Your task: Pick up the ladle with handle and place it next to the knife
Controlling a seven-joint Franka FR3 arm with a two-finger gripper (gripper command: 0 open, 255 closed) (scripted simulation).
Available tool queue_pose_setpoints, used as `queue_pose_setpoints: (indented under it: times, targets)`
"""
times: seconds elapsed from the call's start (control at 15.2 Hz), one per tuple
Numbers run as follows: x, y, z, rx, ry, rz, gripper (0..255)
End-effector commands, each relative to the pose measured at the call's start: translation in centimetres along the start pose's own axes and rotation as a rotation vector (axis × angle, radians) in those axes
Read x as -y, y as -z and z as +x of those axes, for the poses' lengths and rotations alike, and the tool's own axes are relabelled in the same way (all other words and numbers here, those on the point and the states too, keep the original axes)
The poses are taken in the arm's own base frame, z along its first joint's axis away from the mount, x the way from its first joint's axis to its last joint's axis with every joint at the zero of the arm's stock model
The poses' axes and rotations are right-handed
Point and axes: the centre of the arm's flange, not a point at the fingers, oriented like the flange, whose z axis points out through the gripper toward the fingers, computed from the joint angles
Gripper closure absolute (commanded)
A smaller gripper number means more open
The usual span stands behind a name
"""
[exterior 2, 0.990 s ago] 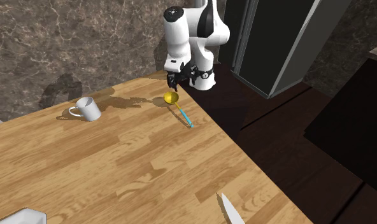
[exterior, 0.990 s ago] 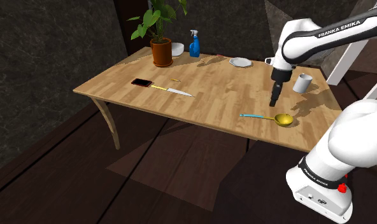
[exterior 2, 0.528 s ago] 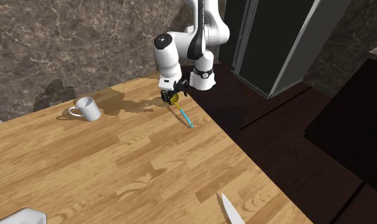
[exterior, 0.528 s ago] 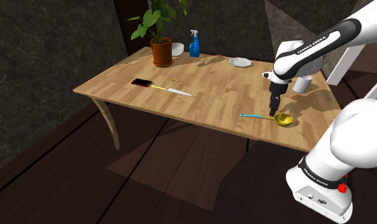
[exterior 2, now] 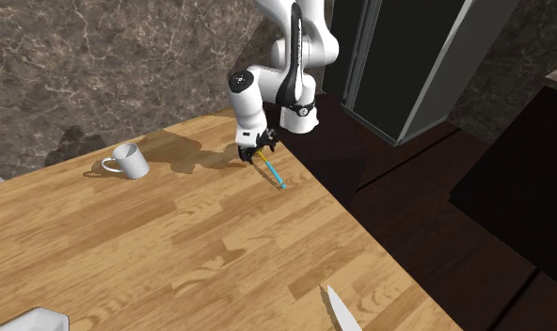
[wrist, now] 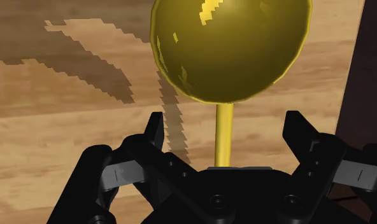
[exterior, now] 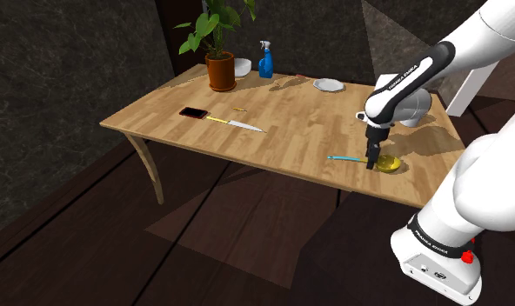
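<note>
End effector (wrist: 225,122) fingers spread, straddling gold ladle (wrist: 228,44) stem, not touching; wooden table (wrist: 47,143) beneath, shadowed.

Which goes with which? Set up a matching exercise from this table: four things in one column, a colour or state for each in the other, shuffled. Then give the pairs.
Things:
1. ladle
2. spray bottle
3. mug
4. claw

Descriptions:
a. white, with a loop handle
b. black, open, astride a thin stem
c. gold bowl, blue handle end
d. blue with a white head, near the potted plant

Pairs: 1-c, 2-d, 3-a, 4-b.
</note>
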Motion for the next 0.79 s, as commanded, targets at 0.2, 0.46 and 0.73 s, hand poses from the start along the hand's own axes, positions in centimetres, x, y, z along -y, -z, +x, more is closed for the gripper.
queue_pose_setpoints:
  times: [0.2,0.46,0.73]
  targets:
    - [-0.01,-0.80,-0.03,0.000,0.000,-0.001,0]
    - [-0.01,-0.80,-0.03,0.000,0.000,-0.001,0]
    - [-0.01,-0.81,-0.03,0.000,0.000,-0.001,255]
